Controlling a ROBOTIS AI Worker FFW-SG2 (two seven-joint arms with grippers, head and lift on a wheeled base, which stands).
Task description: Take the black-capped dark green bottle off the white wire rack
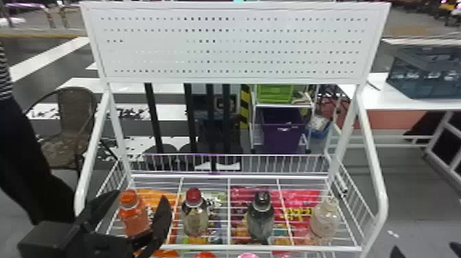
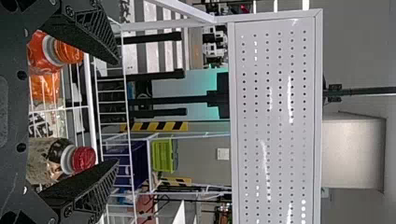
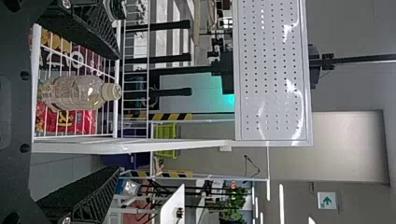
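**Both claws wide open, dark green bottle on the rack**

The black-capped dark green bottle [image 1: 260, 223] stands upright on the white wire rack [image 1: 260, 247], third from my left, between the red-capped bottle [image 1: 195, 221] and the pale clear bottle [image 1: 324, 219]. The wires bear its base, and space on either side should let a finger slip in without shoving a neighbour.

My left claw [image 2: 116, 112] is empty, its fingers spread, at the rack's left end near the orange bottle [image 1: 134, 219]. Too far left for this job, I judge; it would have to pass the red-capped bottle to be of use.

My right claw [image 3: 117, 113] is empty and spread too, out by the rack's right side, near the side tube [image 3: 93, 147]. It looks the better placed, with only the pale clear bottle in between. That wide spread suits straddling a bottle body, but the outer finger could catch the pale clear bottle going in. I'd close around the dark body, then lift straight up before drawing back, so the base clears the front rail [image 1: 308, 247].
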